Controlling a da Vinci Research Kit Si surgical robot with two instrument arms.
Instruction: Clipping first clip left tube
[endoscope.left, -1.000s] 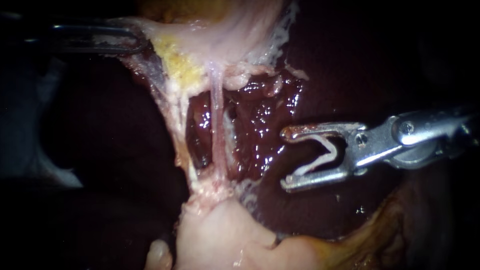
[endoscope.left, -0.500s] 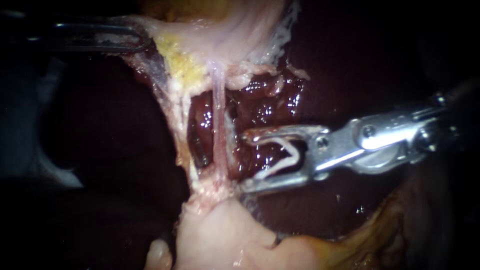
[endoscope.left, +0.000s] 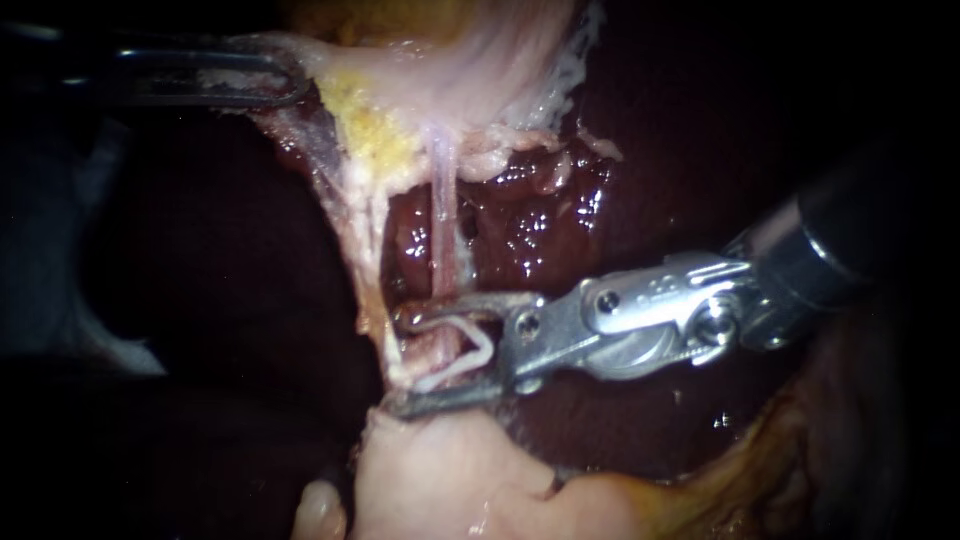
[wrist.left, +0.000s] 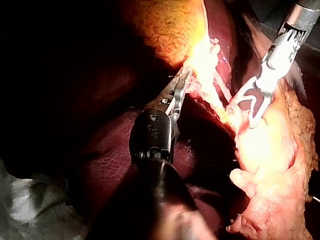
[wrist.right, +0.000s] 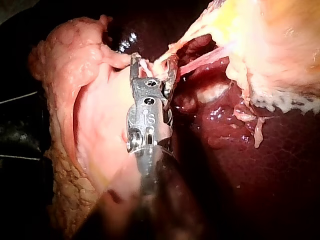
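A thin pale tube (endoscope.left: 438, 220) runs down from the gallbladder tissue (endoscope.left: 470, 60) to a pale mound (endoscope.left: 440, 470), with a whitish strand (endoscope.left: 365, 250) just left of it. My right instrument (endoscope.left: 397, 362) has its jaws open, carrying a white clip (endoscope.left: 465, 350). They straddle the tube's lower end, and their tips reach the whitish strand. The right wrist view shows the right instrument (wrist.right: 152, 62) with pink tissue between its jaws. My left instrument (endoscope.left: 240, 80) is shut on the gallbladder's edge, pulling it taut; the left wrist view shows the left instrument (wrist.left: 181, 82) doing so.
Dark red liver (endoscope.left: 530, 230) lies wet behind the tubes. Yellow fat (endoscope.left: 370, 130) sits on the gallbladder tissue above them. The right instrument (wrist.left: 252, 107) also shows in the left wrist view, by fatty pale tissue (wrist.left: 270, 150).
My right instrument has moved left and a little down, from beside the liver to astride the tube's lower end, jaws still apart with the clip. The left instrument has held still.
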